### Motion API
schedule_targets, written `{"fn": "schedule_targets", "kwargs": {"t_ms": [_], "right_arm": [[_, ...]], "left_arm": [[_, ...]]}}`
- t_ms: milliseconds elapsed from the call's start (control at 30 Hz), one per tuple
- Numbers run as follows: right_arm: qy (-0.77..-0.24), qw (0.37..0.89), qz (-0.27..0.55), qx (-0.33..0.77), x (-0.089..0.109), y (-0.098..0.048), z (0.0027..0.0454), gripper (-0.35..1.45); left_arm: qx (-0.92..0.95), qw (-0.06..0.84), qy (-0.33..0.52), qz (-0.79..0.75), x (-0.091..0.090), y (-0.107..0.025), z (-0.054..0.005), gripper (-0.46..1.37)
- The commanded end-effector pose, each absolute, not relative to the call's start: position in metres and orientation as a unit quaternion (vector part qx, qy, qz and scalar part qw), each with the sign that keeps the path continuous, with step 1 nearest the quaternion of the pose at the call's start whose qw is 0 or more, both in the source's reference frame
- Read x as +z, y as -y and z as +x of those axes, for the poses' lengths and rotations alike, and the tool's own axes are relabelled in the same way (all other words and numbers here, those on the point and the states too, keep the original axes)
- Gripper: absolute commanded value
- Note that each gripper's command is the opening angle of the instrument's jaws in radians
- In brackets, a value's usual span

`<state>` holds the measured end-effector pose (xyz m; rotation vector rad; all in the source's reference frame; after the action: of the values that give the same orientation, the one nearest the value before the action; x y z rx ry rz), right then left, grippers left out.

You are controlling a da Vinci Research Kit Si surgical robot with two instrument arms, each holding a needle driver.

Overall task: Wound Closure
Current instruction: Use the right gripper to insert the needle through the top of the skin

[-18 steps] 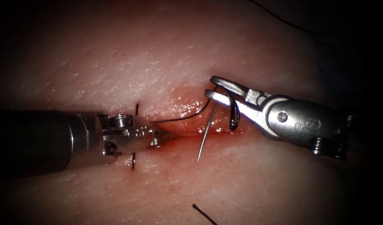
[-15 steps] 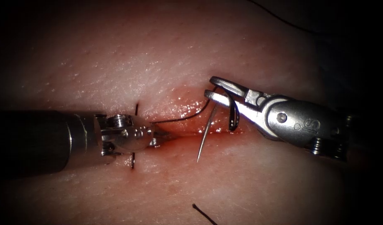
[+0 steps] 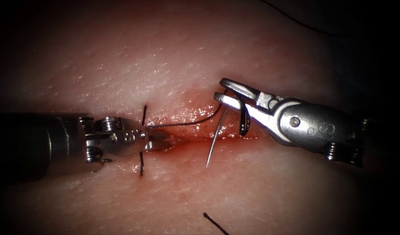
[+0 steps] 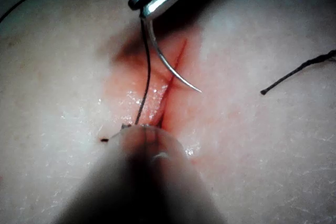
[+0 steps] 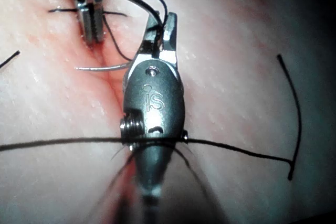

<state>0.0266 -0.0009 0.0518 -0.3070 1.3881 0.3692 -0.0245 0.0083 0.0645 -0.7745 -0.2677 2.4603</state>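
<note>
A: How is the right tool (image 3: 220,92) sitting?

B: It is reaching in from the right, its shaft slanting down and away, its jaws pointing left above the cut (image 3: 195,140). The jaws are clamping the needle (image 3: 216,137) near its rear end, where the thread (image 3: 186,124) is joining it.

A: And the needle itself?

B: It is hanging free of the tissue (image 3: 173,65), curving down from the jaws across the cut, its tip hovering over the lower lip. The red fluid (image 3: 234,138) is glistening along the cut beneath it.

A: The left tool (image 3: 158,140)?

B: It is lying level, coming in from the left along the cut, and it has drawn back leftward over the last half second. Its jaws are slightly open and empty beside the thread, which is running nearly taut up to the needle's rear.

A: Anything else nearby?

B: A stitch (image 3: 143,139) is crossing the cut just behind the left tool's jaws, and a cut end of thread (image 3: 215,223) is lying on the tissue well below the cut.
</note>
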Motion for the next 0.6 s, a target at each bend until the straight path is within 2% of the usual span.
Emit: {"fn": "schedule_targets", "kwargs": {"t_ms": [33, 600], "right_arm": [[-0.632, 0.743, -0.145, 0.168, 0.0517, 0.0007, 0.0266, -0.35], [-0.639, 0.743, -0.159, 0.12, 0.051, -0.0032, 0.0293, -0.35]], "left_arm": [[0.912, 0.272, 0.096, -0.291, 0.0641, -0.008, -0.0244, -0.02], [0.911, 0.266, 0.076, -0.306, 0.0619, -0.0054, -0.026, -0.21]]}}
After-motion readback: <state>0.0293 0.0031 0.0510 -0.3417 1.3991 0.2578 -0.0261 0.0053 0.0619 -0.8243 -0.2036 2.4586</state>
